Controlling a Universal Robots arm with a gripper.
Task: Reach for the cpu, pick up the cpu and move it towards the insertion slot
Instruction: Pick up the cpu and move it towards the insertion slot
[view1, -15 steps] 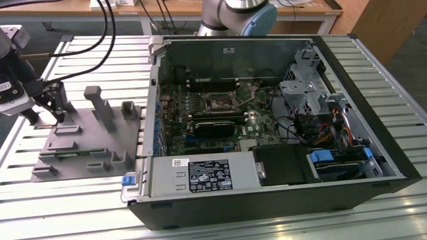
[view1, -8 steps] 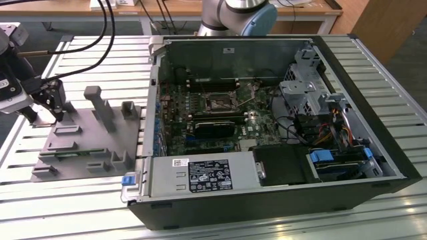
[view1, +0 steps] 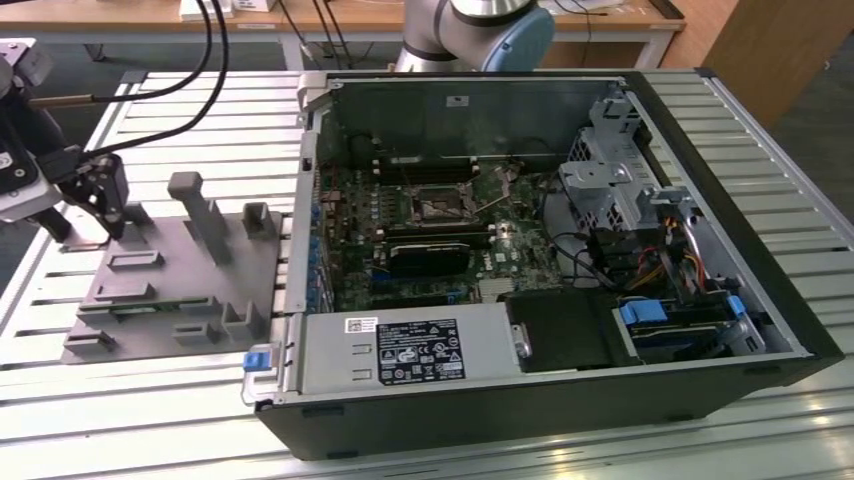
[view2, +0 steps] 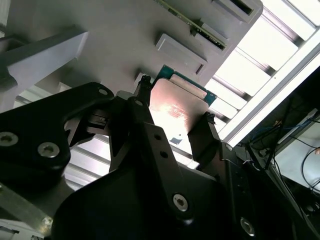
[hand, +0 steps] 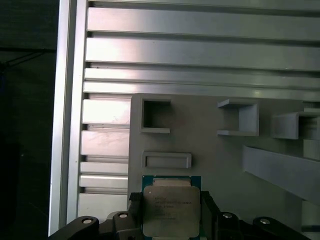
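Observation:
The cpu (hand: 171, 210) is a square chip with a silvery top and a green rim. It sits between my gripper's (hand: 171, 201) two black fingers, which press against its opposite edges just over the grey fixture plate (hand: 210, 165). The second wrist view shows the same hold, the gripper (view2: 175, 102) closed on the cpu (view2: 175, 112). In the exterior view the gripper (view1: 96, 225) hangs low over the far corner of the grey fixture (view1: 174, 280), at that view's left. The insertion slot (view1: 438, 205) is a dark square socket on the green motherboard inside the open computer case.
Grey upright blocks (view1: 200, 210) stand on the fixture close to the gripper. The case's metal wall (view1: 310, 180) rises between fixture and motherboard. A black card (view1: 424, 258), a power supply (view1: 400, 350) and drive cages (view1: 614, 190) fill the case. The table is of ribbed aluminium slats (hand: 200, 50).

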